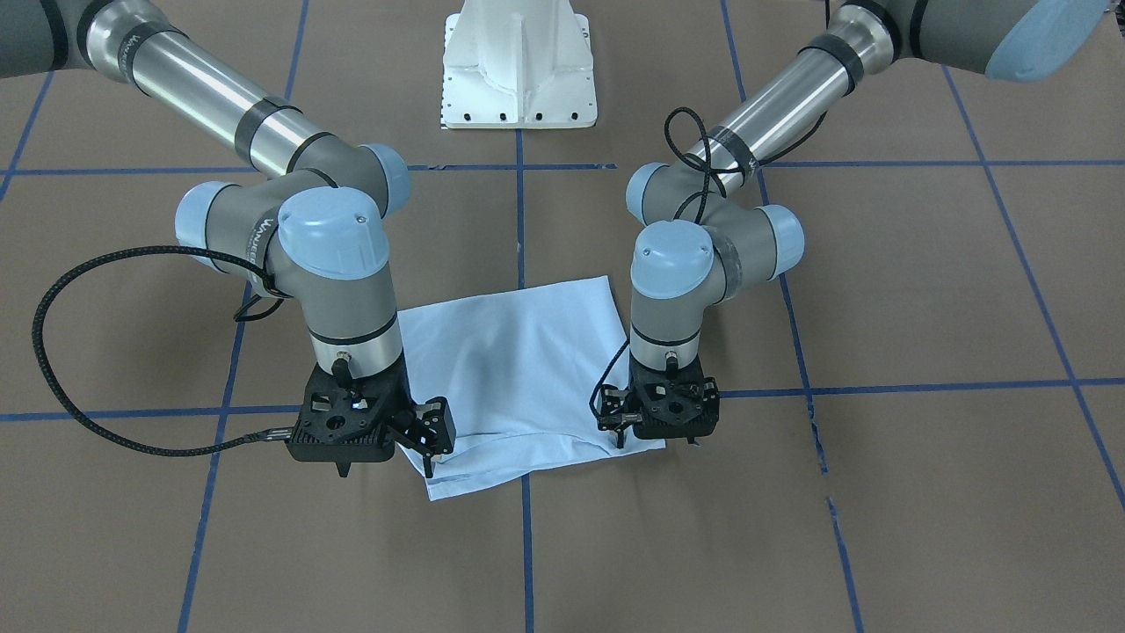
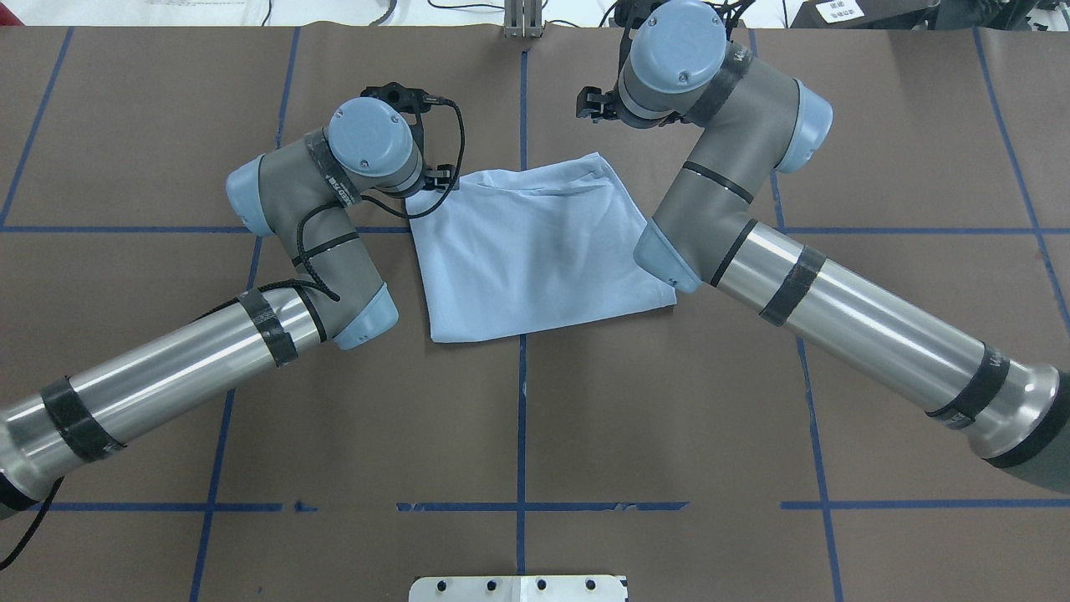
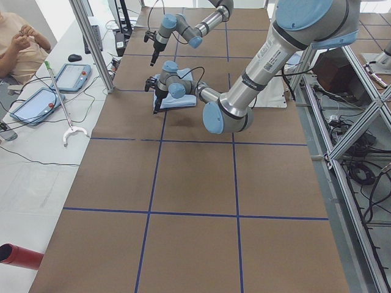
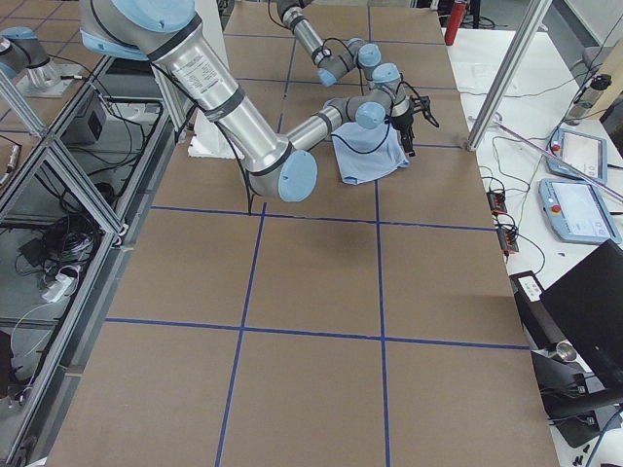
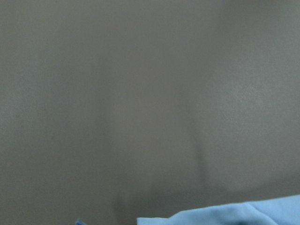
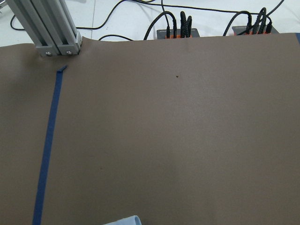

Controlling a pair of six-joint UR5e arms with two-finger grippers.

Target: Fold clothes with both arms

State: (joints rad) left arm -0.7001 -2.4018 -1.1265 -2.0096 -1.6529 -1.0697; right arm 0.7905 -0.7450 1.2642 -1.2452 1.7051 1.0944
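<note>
The pale light-blue T-shirt [image 1: 518,369] lies folded into a rough rectangle on the brown table, also in the overhead view [image 2: 535,251]. Its print, collar and label are hidden. My right gripper [image 1: 387,466] hangs open and empty above the shirt's far corner on my right side. It also shows in the overhead view [image 2: 595,104]. My left gripper [image 1: 657,440] is low at the shirt's other far corner and looks open, with no cloth in it. The left wrist view shows a shirt edge [image 5: 225,215]. The right wrist view shows only a tip of the shirt [image 6: 124,220].
The white pedestal base [image 1: 518,70] stands behind the shirt on the robot's side. Blue tape lines [image 1: 523,220] cross the table. An aluminium post [image 6: 47,28] and cables [image 6: 178,26] stand at the far edge. A seated person [image 3: 18,43] and tablets [image 3: 73,76] are beyond it.
</note>
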